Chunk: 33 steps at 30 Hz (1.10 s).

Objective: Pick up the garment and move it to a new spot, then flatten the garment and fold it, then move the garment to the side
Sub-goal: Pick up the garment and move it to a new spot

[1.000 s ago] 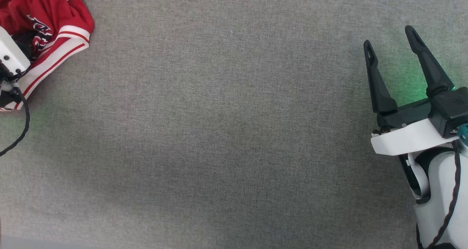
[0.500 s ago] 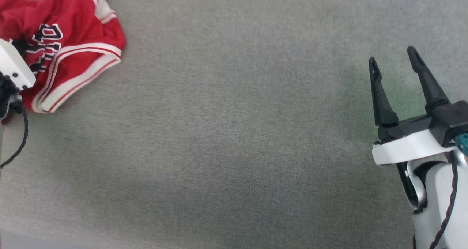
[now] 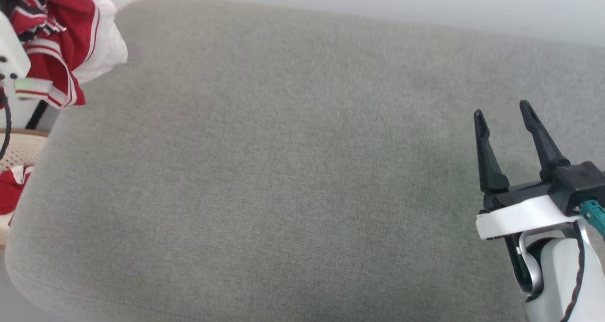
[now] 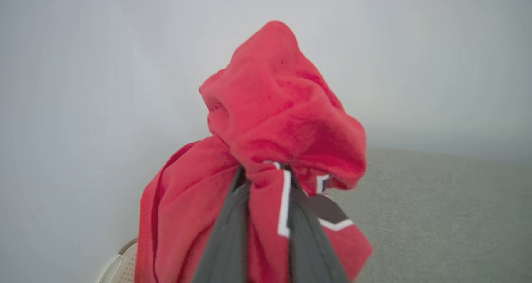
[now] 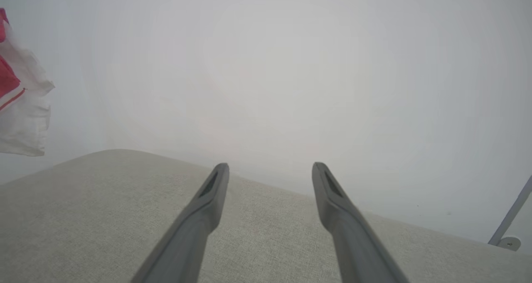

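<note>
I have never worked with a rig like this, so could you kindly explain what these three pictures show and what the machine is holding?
This is a wheeled robot with two arms, each ending in a pincer with two long dark fingers. One picture comes from a camera on its head, looking down at a grey cushioned surface. The other two come from cameras on the wrists, looking along each pincer's fingers. In the left wrist view the left pincer is shut on a bunched red jersey with white trim, lifted off the surface. In the head view the jersey hangs at the upper left. The right pincer is open and holds nothing above the surface's right side.
</note>
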Tool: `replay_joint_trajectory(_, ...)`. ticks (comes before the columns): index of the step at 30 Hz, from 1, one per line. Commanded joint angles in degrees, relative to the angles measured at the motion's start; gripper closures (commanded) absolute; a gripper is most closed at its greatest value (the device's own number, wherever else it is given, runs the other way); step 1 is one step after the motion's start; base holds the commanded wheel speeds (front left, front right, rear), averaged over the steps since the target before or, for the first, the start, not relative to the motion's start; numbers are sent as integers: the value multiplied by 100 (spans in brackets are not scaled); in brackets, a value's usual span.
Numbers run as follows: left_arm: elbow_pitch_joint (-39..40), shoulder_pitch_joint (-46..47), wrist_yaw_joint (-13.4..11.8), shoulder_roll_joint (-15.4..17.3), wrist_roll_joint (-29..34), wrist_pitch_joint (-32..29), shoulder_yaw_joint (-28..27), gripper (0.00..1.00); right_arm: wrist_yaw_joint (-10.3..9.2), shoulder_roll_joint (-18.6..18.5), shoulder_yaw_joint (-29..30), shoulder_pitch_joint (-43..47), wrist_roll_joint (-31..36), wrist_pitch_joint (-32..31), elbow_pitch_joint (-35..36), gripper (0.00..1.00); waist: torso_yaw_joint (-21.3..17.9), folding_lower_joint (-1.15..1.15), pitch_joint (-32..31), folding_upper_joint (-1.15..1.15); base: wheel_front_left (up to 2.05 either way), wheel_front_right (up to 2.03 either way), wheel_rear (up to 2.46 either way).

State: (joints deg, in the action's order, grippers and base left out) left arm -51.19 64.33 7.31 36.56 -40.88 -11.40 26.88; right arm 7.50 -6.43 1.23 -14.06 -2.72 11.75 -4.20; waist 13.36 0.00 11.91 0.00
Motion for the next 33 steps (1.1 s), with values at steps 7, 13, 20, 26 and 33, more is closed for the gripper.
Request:
replay_joint_trajectory(7,1434,-181,-21,304,-137,-619,209,100,-1,120,207,200,-31,157,-39,0,-136,0,-439,0,0,0,0)
replay_joint_trajectory(13,3046,-564,-326,613,-273,-1317,255,100,-1,215,446,308,20,233,9,0,-498,0,-553,0,0,0,0)
replay_joint_trajectory(20,4851,-1073,-808,865,-388,-2064,365,100,0,298,677,365,77,287,19,0,-1170,0,-544,0,0,0,0)
replay_joint_trajectory(26,5853,-1482,-1059,833,-494,-2563,666,100,0,346,846,418,68,318,35,0,-1726,0,-441,0,0,0,0)
replay_joint_trajectory(33,6237,-2000,-1156,674,-447,-2902,1212,100,0,360,876,437,-59,345,-48,0,-2154,0,-251,0,0,0,0)
